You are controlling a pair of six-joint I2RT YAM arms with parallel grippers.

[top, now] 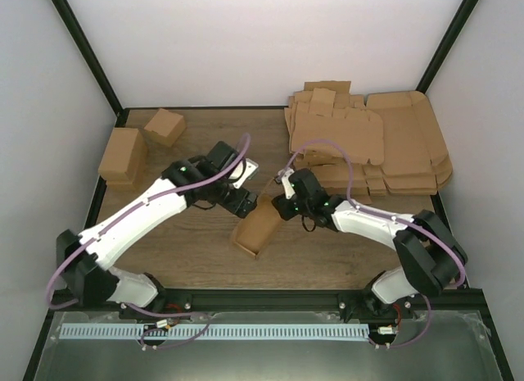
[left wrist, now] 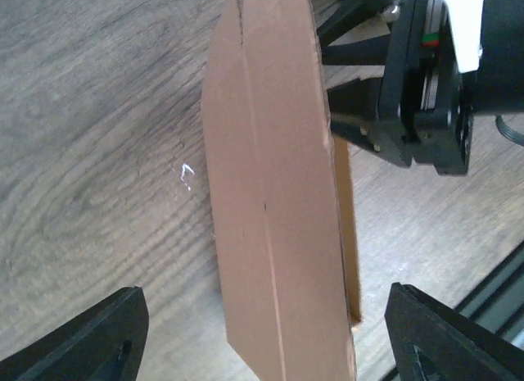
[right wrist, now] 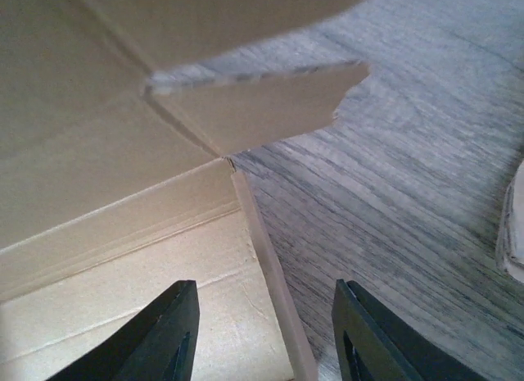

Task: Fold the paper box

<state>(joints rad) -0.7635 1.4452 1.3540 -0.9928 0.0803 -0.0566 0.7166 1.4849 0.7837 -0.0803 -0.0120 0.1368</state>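
Item: paper box [top: 255,227], plain brown cardboard, partly folded, with walls and one broad panel standing.
Location: middle of the desk [top: 188,250], a little toward its front edge, between the two claws.
Left gripper [top: 242,201]: released, fingers spread wide either side of the broad panel, holding nothing.
Right gripper [top: 283,206]: released, jaws astride a side wall, not pinching it.
Placement rationale: probably centred so both arms can reach the flaps.
Markings: no brand, label or writing legible.
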